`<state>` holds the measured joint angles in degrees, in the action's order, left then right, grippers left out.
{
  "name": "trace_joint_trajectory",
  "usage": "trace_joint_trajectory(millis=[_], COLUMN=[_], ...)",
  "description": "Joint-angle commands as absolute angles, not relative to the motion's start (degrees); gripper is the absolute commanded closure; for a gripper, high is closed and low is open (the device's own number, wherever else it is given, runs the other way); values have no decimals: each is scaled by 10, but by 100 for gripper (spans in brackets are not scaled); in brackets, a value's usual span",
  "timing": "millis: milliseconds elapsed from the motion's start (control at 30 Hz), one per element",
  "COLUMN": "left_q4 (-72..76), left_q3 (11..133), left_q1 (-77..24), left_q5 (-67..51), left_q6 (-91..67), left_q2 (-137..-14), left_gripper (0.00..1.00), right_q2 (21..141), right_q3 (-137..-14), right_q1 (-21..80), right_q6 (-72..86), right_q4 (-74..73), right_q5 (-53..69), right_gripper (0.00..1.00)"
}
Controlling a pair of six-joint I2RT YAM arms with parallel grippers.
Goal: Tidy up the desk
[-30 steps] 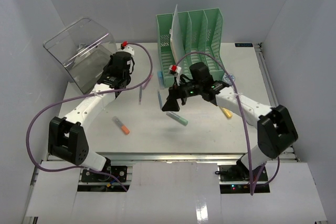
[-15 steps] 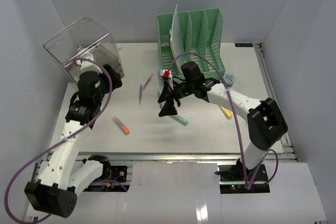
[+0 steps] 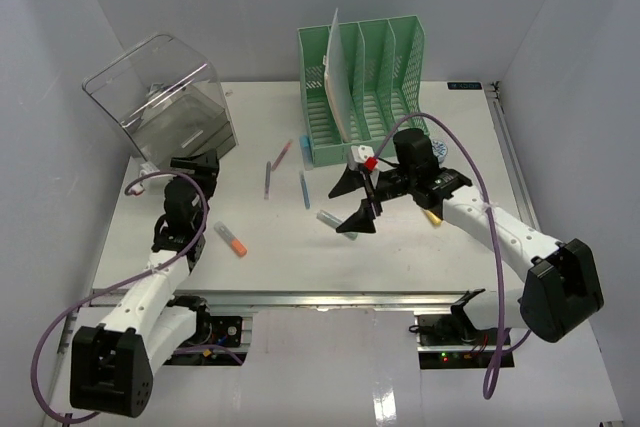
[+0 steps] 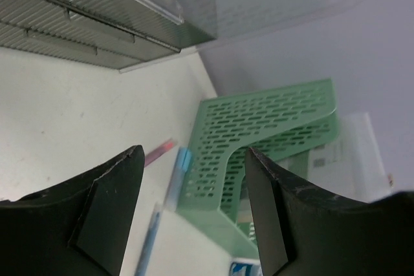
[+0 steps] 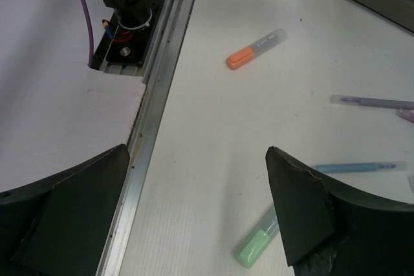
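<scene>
**Q:** Broadly, how far has the tidying got?

**A:** Barely begun, it appears. The desk (image 3: 280, 257), spread before both arms, carries loose an orange highlighter (image 3: 232, 239), a green highlighter (image 5: 259, 240), a blue pen (image 3: 304, 189), a purple pen (image 3: 268, 179), a pink pen (image 3: 284, 155) and a yellow highlighter (image 3: 432, 214).

**Q:** Containers?

**A:** The green file rack (image 3: 365, 77), rear centre, holds one white sheet (image 3: 340, 67) in its second slot from the left. The clear plastic box (image 3: 160, 97), rear left, shows no pens inside.

**Q:** Tools?

**A:** The left tool (image 4: 194, 156), near the box, is parted and empty. The right tool (image 5: 197, 153), spread wide above the green highlighter, grips nothing.
</scene>
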<state>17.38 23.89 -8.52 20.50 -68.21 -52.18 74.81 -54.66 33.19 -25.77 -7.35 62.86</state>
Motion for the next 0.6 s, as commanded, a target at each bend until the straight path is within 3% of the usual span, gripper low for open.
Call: trace_joint_trajectory(millis=[0,367,567], left_q4=[338,517,534], left_q3=[201,179,222], left_q1=[-73,22,55], left_q5=[266,195,168], left_q6=[-778,-835,-818], left_q2=[-550,-691,-739], left_gripper=[25,27,25], right_q2=[720,700,710], right_q3=[-516,-468,-466], right_q1=[296,251,247], right_q6=[-271,-239,-239], right_q4=[-33,27,27], right_q5=[691,752,757], right_gripper=[8,9,9])
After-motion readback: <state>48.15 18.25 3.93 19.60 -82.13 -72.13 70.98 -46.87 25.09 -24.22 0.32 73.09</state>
